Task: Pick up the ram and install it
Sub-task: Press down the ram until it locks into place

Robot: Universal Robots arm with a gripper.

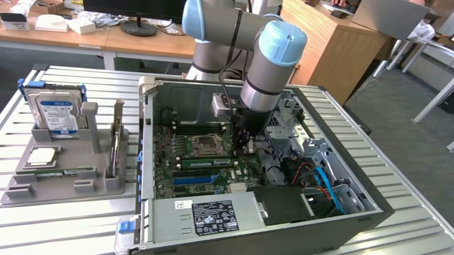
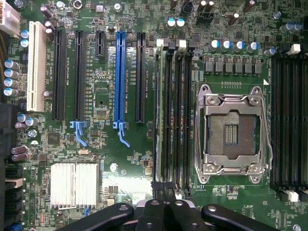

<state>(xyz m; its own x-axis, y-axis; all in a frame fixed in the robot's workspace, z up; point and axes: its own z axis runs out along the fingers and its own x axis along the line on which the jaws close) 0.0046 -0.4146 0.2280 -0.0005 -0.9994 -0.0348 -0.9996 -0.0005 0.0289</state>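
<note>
Gripper (image 2: 166,204) closed tight, nothing visibly held, down inside the open computer case (image 1: 369,204) over the motherboard (image 2: 110,144). Ram (image 1: 207,162) seated in a memory slot just ahead of the fingertips, beside the empty processor socket (image 2: 233,132). Second ram stick (image 1: 116,139) stands in the grey holder (image 1: 53,175), well apart from the gripper.

Glossy green motherboard (image 2: 130,159), shiny metal processor socket frame (image 2: 234,130), matt grey plastic holder (image 1: 64,175), ribbed metal table (image 1: 64,218).
</note>
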